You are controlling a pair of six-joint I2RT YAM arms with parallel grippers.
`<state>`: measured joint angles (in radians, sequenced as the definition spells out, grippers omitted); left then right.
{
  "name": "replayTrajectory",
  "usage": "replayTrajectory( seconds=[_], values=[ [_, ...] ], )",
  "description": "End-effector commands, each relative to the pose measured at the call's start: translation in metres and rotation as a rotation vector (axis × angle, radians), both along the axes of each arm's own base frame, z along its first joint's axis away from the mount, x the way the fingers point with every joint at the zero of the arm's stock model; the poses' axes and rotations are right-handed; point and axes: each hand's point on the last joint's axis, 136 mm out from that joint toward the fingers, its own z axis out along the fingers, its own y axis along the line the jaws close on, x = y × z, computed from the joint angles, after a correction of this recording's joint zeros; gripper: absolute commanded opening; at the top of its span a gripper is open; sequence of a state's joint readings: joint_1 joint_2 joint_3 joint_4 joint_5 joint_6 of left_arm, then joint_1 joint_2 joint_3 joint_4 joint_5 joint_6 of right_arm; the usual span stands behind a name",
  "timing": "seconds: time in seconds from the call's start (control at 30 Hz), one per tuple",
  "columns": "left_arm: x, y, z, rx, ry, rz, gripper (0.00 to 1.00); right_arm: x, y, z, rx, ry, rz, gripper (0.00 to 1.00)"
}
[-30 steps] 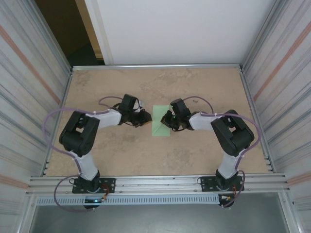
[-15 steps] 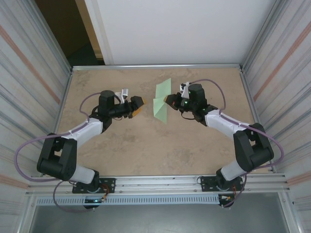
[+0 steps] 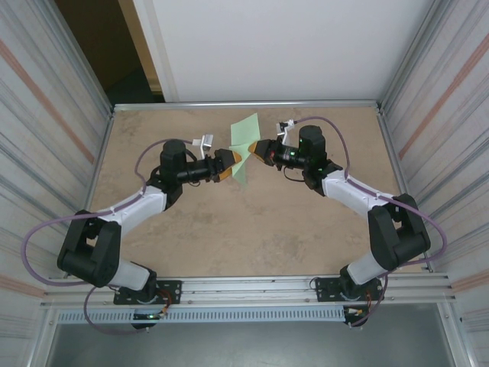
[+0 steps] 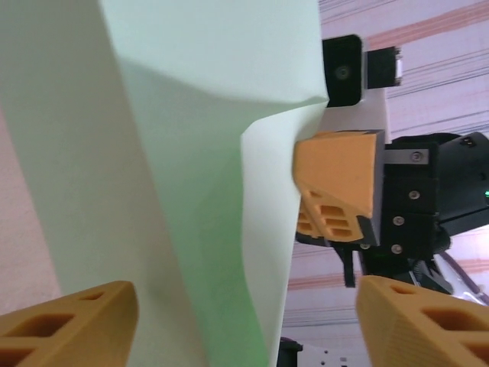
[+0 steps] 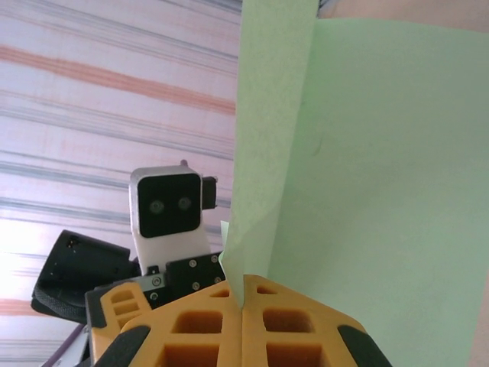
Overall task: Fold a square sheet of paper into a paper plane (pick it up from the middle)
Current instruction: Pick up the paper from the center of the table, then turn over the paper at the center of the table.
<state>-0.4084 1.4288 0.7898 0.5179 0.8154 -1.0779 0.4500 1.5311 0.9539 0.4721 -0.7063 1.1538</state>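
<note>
The square sheet of paper (image 3: 245, 139) is pale green, partly folded, and held up off the table near the back centre. My right gripper (image 3: 255, 150) is shut on its right edge; in the right wrist view the orange fingers (image 5: 199, 329) meet on a folded corner of the sheet (image 5: 382, 153), with the gripper (image 5: 243, 302) closed tight. My left gripper (image 3: 231, 163) sits at the sheet's lower left, open. In the left wrist view the paper (image 4: 191, 115) hangs between its wide-apart fingers (image 4: 69, 321), touching neither, around the gripper's middle (image 4: 244, 321).
The beige tabletop (image 3: 229, 229) lies below the raised paper. Striped fabric curtains (image 3: 46, 138) close in the left and right sides, a white panel (image 3: 275, 46) stands at the back, and an aluminium rail (image 3: 244, 289) runs along the near edge.
The paper went from lying flat to being held in the air by the right gripper. Since half a second ago the left gripper has moved right, bringing its open fingers around the sheet.
</note>
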Motion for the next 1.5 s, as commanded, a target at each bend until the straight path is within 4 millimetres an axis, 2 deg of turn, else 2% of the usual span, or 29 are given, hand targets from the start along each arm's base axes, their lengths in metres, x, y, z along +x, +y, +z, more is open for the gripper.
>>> replayTrajectory(
  seconds=[0.0, 0.1, 0.33, 0.5, 0.67, 0.77, 0.9, 1.03, 1.13, 1.27, 1.47],
  values=[
    [-0.002, -0.007, 0.028, -0.062, -0.063, -0.041, 0.67, -0.004, 0.005, 0.022, 0.055, -0.023, 0.036, 0.07],
    [-0.001, -0.007, 0.032, -0.071, -0.055, -0.031, 0.57, -0.003, 0.003, 0.022, 0.056, -0.022, 0.033, 0.08],
    [0.0, -0.003, 0.036, -0.072, -0.052, -0.006, 0.41, 0.0, 0.001, 0.022, 0.056, -0.016, 0.023, 0.1],
    [0.001, -0.002, 0.034, -0.066, -0.05, 0.001, 0.24, 0.0, 0.0, 0.018, 0.039, -0.005, 0.018, 0.16],
    [0.004, 0.0, 0.033, -0.065, -0.048, 0.014, 0.13, 0.0, -0.008, 0.012, -0.015, -0.012, -0.012, 0.3],
    [0.006, 0.001, 0.031, -0.056, -0.05, 0.019, 0.05, 0.0, -0.017, 0.004, -0.063, 0.005, -0.046, 0.42],
    [0.008, 0.01, 0.023, 0.001, -0.048, 0.038, 0.03, 0.001, -0.042, -0.015, -0.157, 0.041, -0.138, 0.57],
    [0.008, 0.03, -0.003, 0.216, -0.042, 0.099, 0.04, 0.003, -0.091, -0.042, -0.308, 0.098, -0.303, 0.66],
    [0.0, 0.044, -0.018, 0.502, -0.102, 0.115, 0.06, -0.002, -0.126, -0.054, -0.414, 0.114, -0.406, 0.7],
    [-0.001, 0.065, -0.032, 0.888, -0.141, 0.156, 0.06, -0.01, -0.151, -0.056, -0.521, 0.099, -0.485, 0.71],
    [0.011, 0.093, -0.041, 1.431, -0.202, 0.235, 0.06, -0.014, -0.17, -0.055, -0.586, 0.105, -0.557, 0.7]
  ],
)
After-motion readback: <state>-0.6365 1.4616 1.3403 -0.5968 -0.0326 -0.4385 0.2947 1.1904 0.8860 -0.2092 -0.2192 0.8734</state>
